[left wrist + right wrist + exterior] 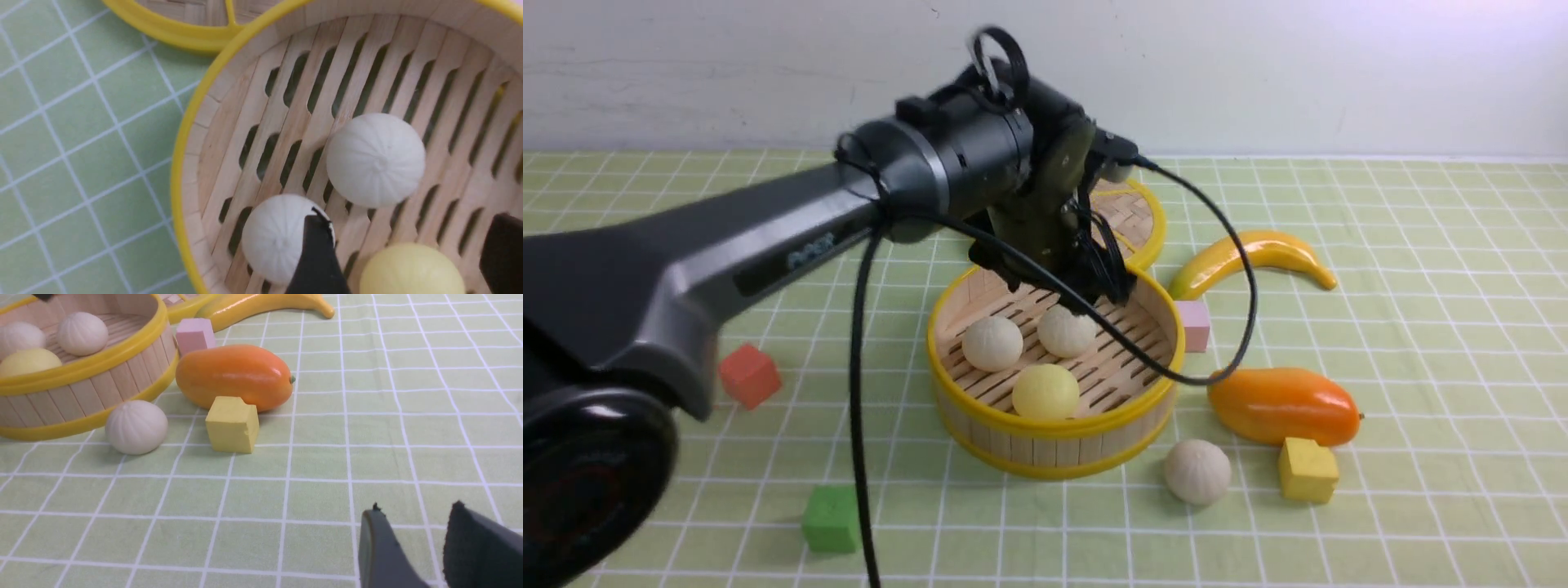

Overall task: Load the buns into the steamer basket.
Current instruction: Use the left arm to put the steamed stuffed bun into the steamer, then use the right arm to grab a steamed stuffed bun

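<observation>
Bamboo steamer basket (1029, 447) holds three buns (992, 343), fourth bun (1197, 471) lies outside; left fingers (318, 261) and right fingers (380, 547) parted, empty.

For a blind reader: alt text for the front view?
Three buns lie in the steamer basket under the open left gripper. A fourth bun lies outside it, near a yellow cube and an orange mango.

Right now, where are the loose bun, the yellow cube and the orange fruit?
Loose bun (1197, 471), front view, centre of its side.
Yellow cube (1307, 478), front view, front face.
Orange fruit (1282, 406), front view, mid-body.
</observation>
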`<state>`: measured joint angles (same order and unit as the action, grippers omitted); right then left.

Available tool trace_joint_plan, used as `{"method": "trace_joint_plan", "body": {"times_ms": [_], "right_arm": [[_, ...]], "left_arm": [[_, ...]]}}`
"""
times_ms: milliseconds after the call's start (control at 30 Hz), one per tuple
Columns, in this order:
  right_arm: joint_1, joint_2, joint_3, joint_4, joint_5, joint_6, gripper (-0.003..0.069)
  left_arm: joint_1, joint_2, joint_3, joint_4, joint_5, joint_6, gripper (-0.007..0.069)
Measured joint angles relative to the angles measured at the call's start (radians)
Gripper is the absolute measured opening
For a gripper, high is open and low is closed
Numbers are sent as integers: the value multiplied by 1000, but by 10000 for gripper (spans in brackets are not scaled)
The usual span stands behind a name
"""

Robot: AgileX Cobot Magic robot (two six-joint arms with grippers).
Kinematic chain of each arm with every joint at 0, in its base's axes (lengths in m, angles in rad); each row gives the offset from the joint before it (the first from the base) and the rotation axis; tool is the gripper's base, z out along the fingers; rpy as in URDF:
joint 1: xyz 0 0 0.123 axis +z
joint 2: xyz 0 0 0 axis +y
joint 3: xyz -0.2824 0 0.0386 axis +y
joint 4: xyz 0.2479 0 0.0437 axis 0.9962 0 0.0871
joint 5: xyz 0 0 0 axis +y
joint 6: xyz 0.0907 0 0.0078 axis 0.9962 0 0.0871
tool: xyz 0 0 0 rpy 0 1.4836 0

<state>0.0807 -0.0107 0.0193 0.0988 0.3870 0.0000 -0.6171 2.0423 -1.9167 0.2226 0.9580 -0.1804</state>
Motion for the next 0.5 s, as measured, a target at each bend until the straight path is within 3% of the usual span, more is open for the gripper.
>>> {"method": "trace_joint_plan", "body": {"times_ms": [33, 167, 267, 300, 333, 400, 500], "right_arm": [[0, 0, 0, 0, 0, 0, 239], [0, 0, 0, 0, 0, 0, 239], [0, 0, 0, 0, 0, 0, 239], [0, 0, 0, 0, 0, 0, 239], [0, 0, 0, 0, 0, 0, 239], [0, 0, 0, 0, 0, 0, 239], [0, 0, 0, 0, 0, 0, 239]], "left_arm": [[0, -9, 0, -3, 11, -3, 484], [0, -220, 46, -47, 70, -39, 299], [1, -456, 234, -140, 5, -33, 60], [1, -469, 234, -145, -3, -32, 48], [1, -570, 367, -184, -80, -19, -13], [1, -643, 465, -209, -131, -13, -13], [1, -869, 773, -278, -357, -7, -13]]}}
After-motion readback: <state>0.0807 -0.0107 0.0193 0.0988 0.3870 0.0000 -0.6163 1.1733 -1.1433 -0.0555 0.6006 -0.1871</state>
